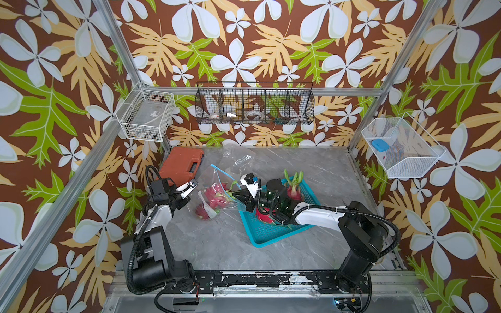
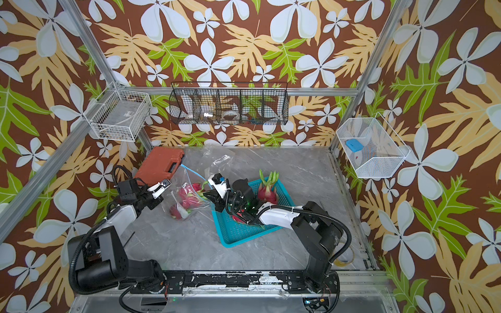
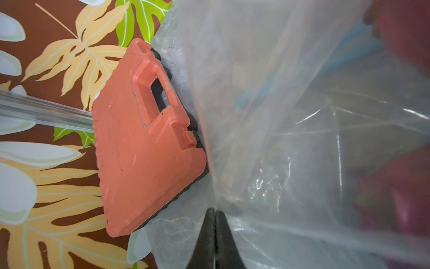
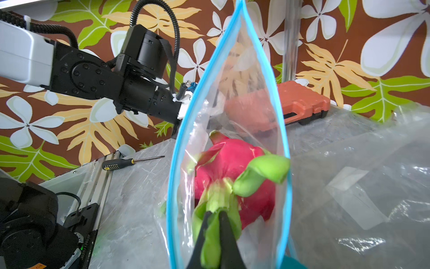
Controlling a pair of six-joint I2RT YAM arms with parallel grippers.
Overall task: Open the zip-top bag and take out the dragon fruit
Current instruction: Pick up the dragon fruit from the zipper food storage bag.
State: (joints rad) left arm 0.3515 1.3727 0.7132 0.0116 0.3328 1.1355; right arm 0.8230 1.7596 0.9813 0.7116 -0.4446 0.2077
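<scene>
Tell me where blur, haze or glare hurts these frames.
Left wrist view: bag film close to the lens hazes everything behind; dragon fruit is a dark red smear, orange case sharp. Right wrist view: fronds at the right claw soft, glare streaks on loose plastic. Both top views: even light, crisp.

Bright, even, diffuse light; faint soft shadows on grey tabletop [image 1: 217,238] in both top views, focus sharp. Left wrist view: zip-top bag [image 3: 290,104] film near lens, hazy, white glare streaks. Right wrist view: dragon fruit [image 4: 232,163] fronds nearest lens blurred; glints on loose clear plastic [image 4: 360,186].
</scene>
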